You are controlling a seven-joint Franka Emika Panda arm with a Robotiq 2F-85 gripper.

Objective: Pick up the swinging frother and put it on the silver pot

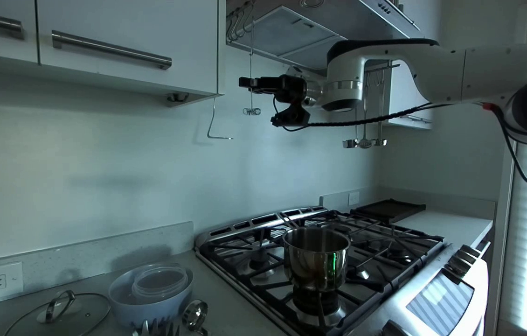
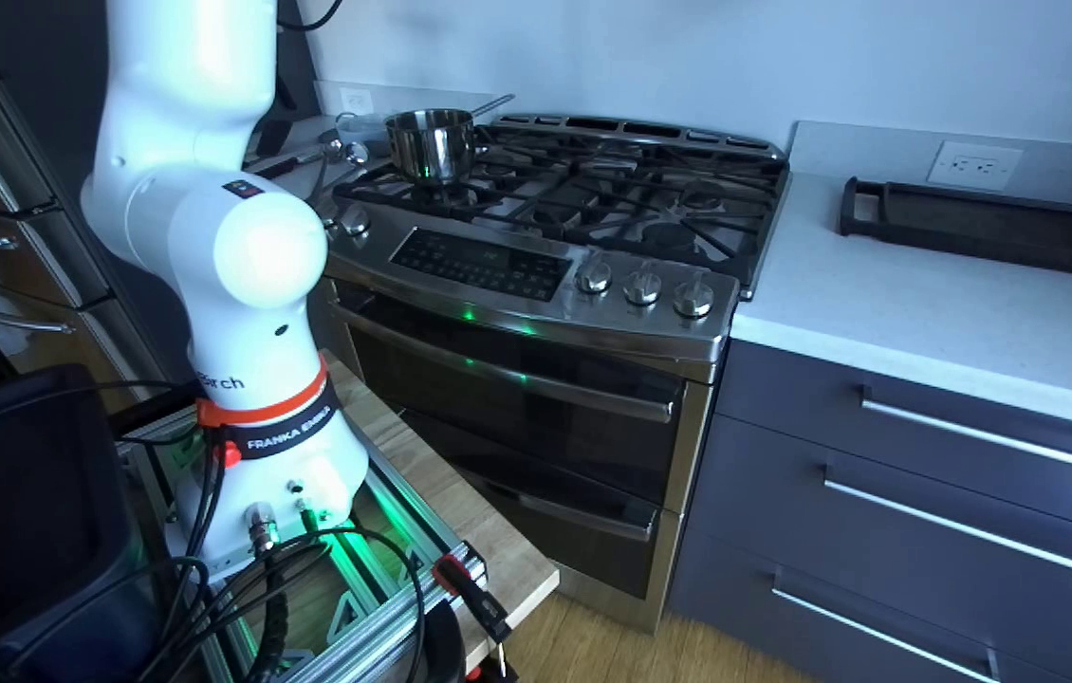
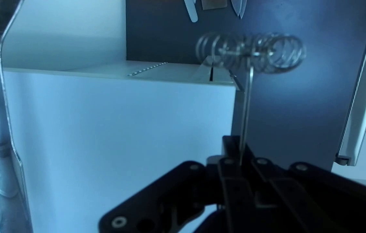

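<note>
The gripper [image 1: 244,83] is clamped on the thin rod of the swinging frother [image 3: 249,72], whose coiled head hangs below the fingers in an exterior view; the rod rises to metal hooks [image 1: 241,22] under the range hood [image 1: 298,39], though whether it touches one I cannot tell. The wall cabinet [image 1: 133,37] stands to the left, and near its corner hangs a bent hook-shaped utensil [image 1: 211,126], close to the frother but apart from it. More hanging utensils [image 1: 365,143] show behind the arm [image 1: 436,74]. Well below, the silver pot [image 1: 317,266] sits on a front grate of the stove [image 2: 498,321]. Left of the stove are a white bowl [image 1: 135,310] holding a clear tub [image 1: 161,283], a glass lid [image 1: 84,313] and a ladle [image 1: 195,315]; on its other side lies a black griddle [image 2: 1010,226].
</note>
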